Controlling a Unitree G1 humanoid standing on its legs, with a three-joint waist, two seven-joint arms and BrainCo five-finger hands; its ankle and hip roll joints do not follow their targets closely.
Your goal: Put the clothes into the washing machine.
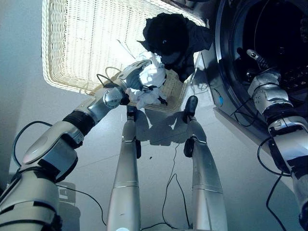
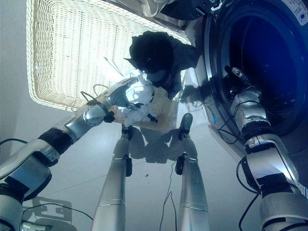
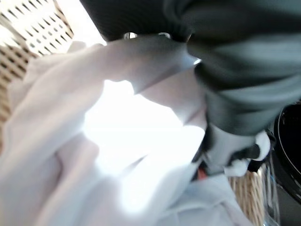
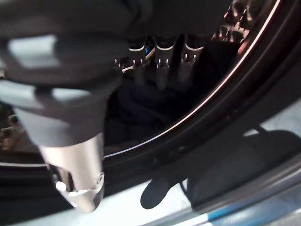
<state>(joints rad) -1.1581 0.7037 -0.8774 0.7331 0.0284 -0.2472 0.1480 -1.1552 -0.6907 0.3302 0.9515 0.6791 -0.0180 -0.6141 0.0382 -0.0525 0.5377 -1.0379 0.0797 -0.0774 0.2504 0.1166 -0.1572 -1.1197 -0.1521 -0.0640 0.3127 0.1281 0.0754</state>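
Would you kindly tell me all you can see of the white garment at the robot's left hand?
The white garment is a crumpled bundle of soft, thin-looking cloth, bunched and folded on itself. The left hand is closing on it, above the near corner of the wicker basket. A black garment hangs against its upper side, touching it. In the left wrist view its pale folds lie right against the hand.
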